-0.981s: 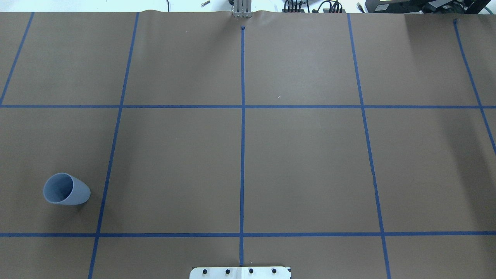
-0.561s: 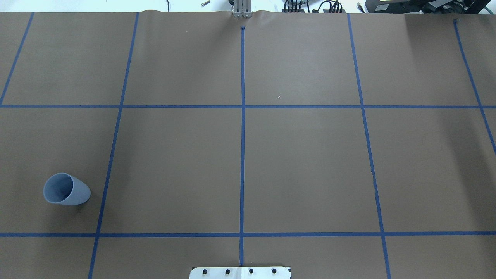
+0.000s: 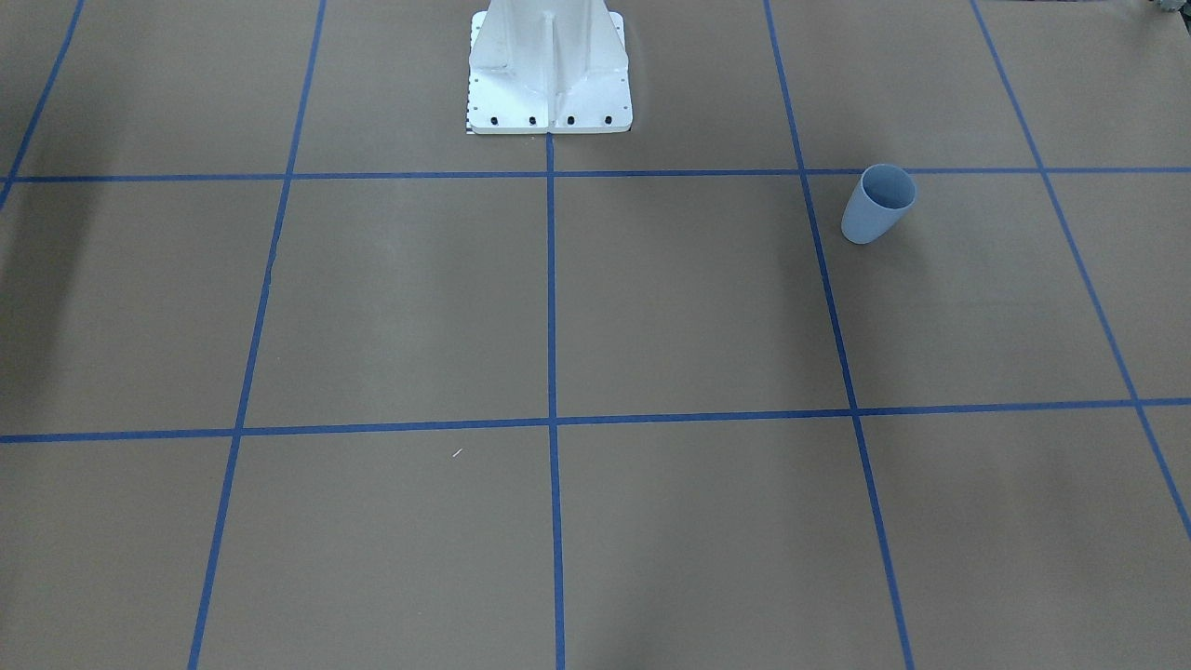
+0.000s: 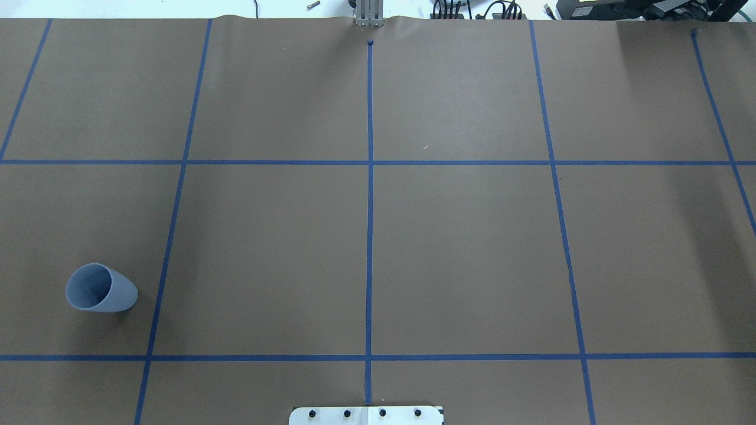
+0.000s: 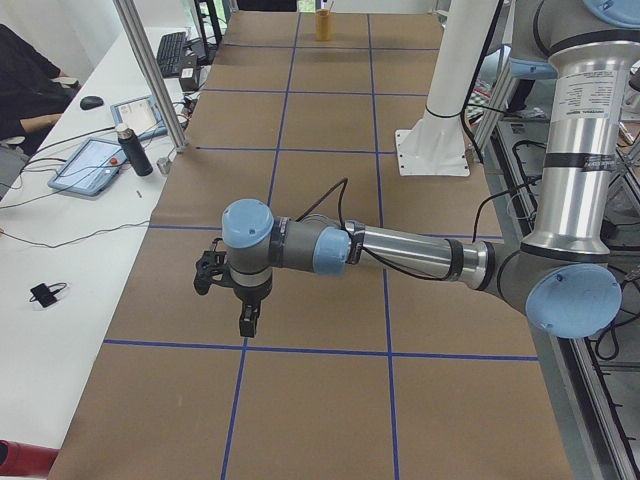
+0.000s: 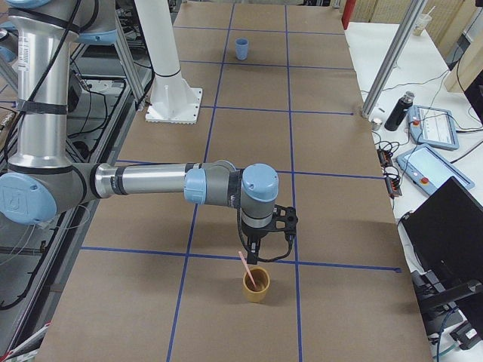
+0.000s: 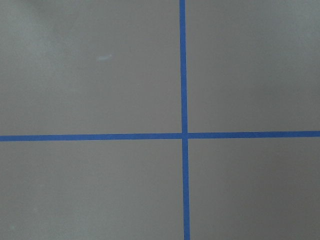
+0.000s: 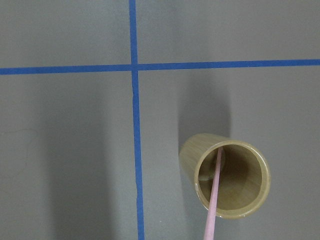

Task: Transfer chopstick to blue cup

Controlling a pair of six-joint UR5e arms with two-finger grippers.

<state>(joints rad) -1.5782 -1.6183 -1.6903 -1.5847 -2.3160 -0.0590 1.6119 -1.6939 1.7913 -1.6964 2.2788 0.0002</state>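
Tape (image 4: pixel 370 236) in blue lines divides the brown paper table cover (image 4: pixel 472 265) into squares. At the far left end, the left gripper (image 5: pixel 245 325) hangs fingers-down from the near arm in the left side view. It is above the paper and close to a tape crossing. Whether its fingers are spread or pressed together cannot be told from that view.

Further right, the blue cup (image 4: pixel 100 288) stands upright in a square on the robot's left half, near the robot's edge of the table, mouth up. The white base plate (image 4: pixel 366 415) sits at the middle of that edge.

At the right end, the right gripper (image 6: pixel 256 245) hangs fingers-down just above a tan cup (image 6: pixel 256 286), and its finger spacing cannot be told either. The pink chopstick (image 8: pixel 213 200) leans inside that tan cup. Its lower end is within the cup and its upper end sticks out past the rim. It is well apart from the blue cup.
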